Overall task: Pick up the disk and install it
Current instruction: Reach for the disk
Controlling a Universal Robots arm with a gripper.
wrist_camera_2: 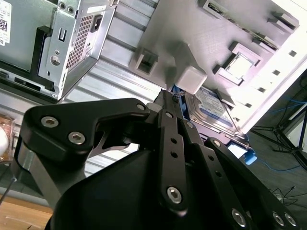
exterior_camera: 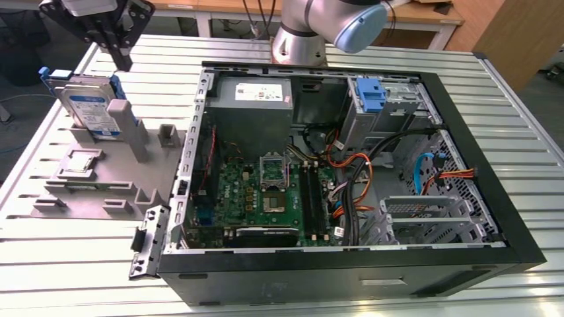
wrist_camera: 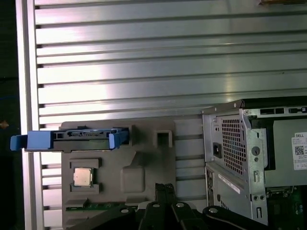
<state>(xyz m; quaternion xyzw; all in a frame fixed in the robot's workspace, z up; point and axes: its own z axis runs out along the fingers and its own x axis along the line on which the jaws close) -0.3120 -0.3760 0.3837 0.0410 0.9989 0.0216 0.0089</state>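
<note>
The disk [exterior_camera: 92, 105] stands on edge in a slot of the grey holder [exterior_camera: 97, 191] at the exterior view's left, its white-and-blue label facing out and a blue bracket around it. My gripper [exterior_camera: 121, 61] hangs above and slightly behind its top edge, fingers together, holding nothing. The first wrist view looks down on the disk [wrist_camera: 79, 139] as a thin blue-framed strip, apart from the fingertips [wrist_camera: 164, 188]. In the second wrist view the fingers [wrist_camera_2: 170, 120] point toward the disk [wrist_camera_2: 213, 108], closed together.
The open computer case [exterior_camera: 493, 218] lies to the exterior view's right of the holder, with a blue bracket [exterior_camera: 372, 96] in its upper bay and a metal drive cage [exterior_camera: 423, 218] near the front. A small square silver chip [exterior_camera: 79, 162] rests on the holder. Slatted metal table [exterior_camera: 70, 277] underneath.
</note>
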